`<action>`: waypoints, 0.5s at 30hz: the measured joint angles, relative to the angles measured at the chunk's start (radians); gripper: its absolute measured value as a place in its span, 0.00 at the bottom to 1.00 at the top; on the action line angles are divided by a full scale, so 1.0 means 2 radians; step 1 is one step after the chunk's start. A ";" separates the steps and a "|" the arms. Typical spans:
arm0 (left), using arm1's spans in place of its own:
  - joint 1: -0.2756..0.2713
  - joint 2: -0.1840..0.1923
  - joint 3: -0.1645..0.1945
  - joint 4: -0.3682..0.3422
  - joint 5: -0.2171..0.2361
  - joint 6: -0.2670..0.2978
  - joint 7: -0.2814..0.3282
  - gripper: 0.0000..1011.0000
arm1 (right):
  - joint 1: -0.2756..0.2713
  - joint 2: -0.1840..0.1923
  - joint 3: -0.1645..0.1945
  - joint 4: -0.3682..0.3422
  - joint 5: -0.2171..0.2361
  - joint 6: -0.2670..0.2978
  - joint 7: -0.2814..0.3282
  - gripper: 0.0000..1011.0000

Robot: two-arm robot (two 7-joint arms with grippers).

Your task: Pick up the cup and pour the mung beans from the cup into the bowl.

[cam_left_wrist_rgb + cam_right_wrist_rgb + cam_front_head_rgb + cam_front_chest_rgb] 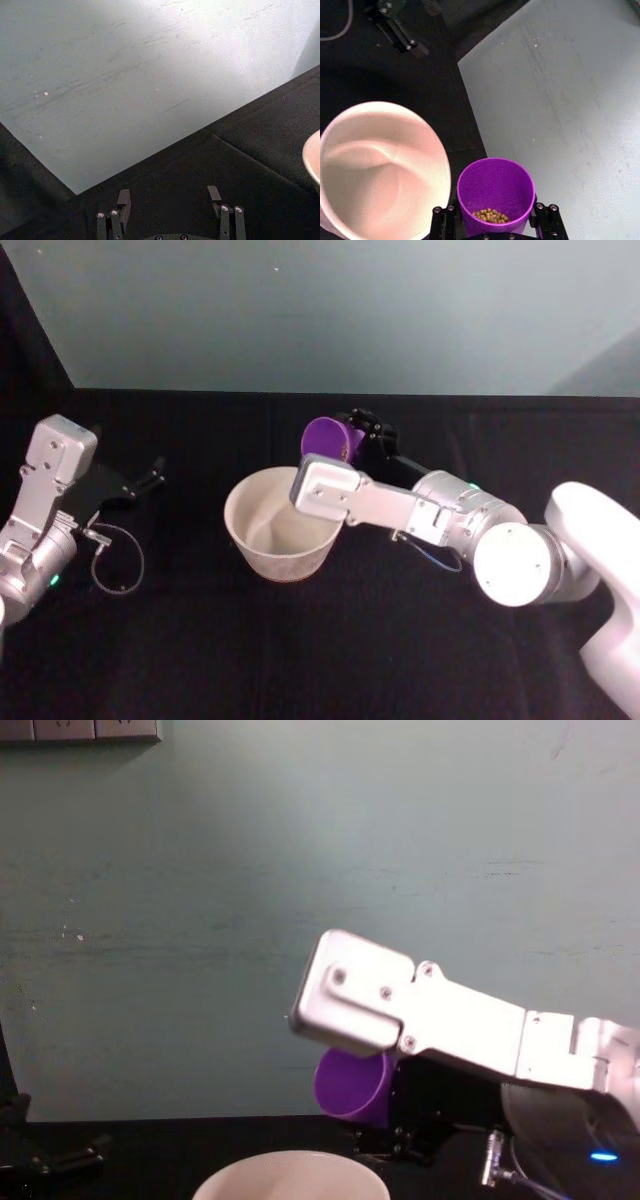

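Right gripper (pixel 494 224) grips the tilted cup (pixel 495 185) beside the bowl (pixel 427 150), beans (pixel 490 216) inside. Left gripper (pixel 169 197) rests open at left.

My head camera looks steeply down on the black bench (pixel 300 660), seeing the bowl (pixel 280 560) and cup (pixel 325 438) from above. My chest camera sits low, facing the wall (pixel 200 920), with the bowl's rim at its lower edge. My right wrist camera peers closely into both; my left wrist camera faces wall and bench, catching the bowl's edge.
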 joint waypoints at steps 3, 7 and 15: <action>0.000 0.000 0.000 0.000 0.000 0.000 0.000 0.99 | 0.002 0.000 -0.009 -0.003 -0.020 0.000 0.000 0.72; 0.000 0.000 0.000 0.000 0.000 0.000 0.000 0.99 | 0.007 0.002 -0.024 -0.007 -0.051 0.002 0.003 0.72; 0.000 0.000 0.000 0.000 0.000 0.000 0.000 0.99 | 0.018 0.003 -0.055 -0.013 -0.125 0.014 0.008 0.72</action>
